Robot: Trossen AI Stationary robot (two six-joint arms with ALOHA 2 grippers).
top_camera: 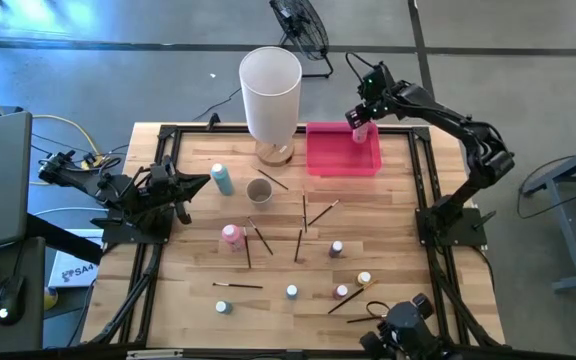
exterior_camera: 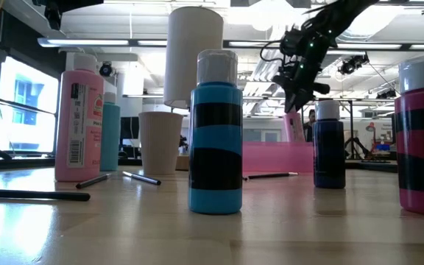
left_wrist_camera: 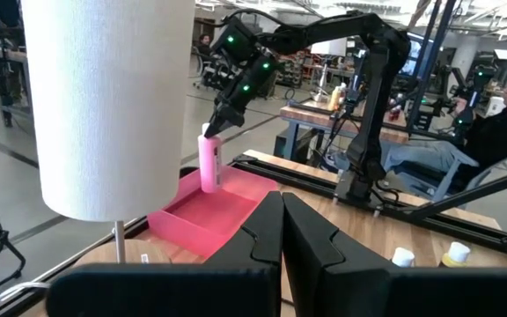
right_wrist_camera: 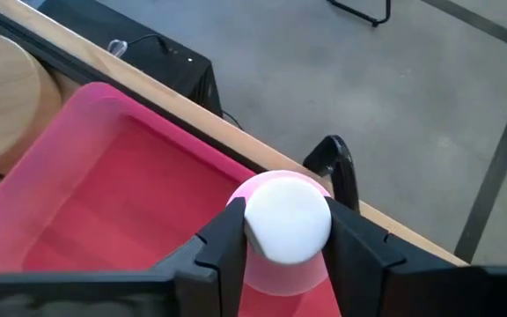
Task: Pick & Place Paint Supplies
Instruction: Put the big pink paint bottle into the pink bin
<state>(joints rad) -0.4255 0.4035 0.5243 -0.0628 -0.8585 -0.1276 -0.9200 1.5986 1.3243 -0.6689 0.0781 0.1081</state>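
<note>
My right gripper [right_wrist_camera: 284,231] is clamped around a white-capped pink paint bottle [left_wrist_camera: 209,162], held upright over the pink tray [top_camera: 340,158]. I should lower it straight down until its base settles, then part my fingers gently.

I'm seeing a pink bottle [right_wrist_camera: 280,264] with a white cap showing over the pink tray [top_camera: 343,158]. A tall white cylinder [top_camera: 270,90] is standing left of it on the pale wood tabletop [top_camera: 398,230]. Near the low camera, a blue bottle [exterior_camera: 216,136] is wearing black bands.
</note>
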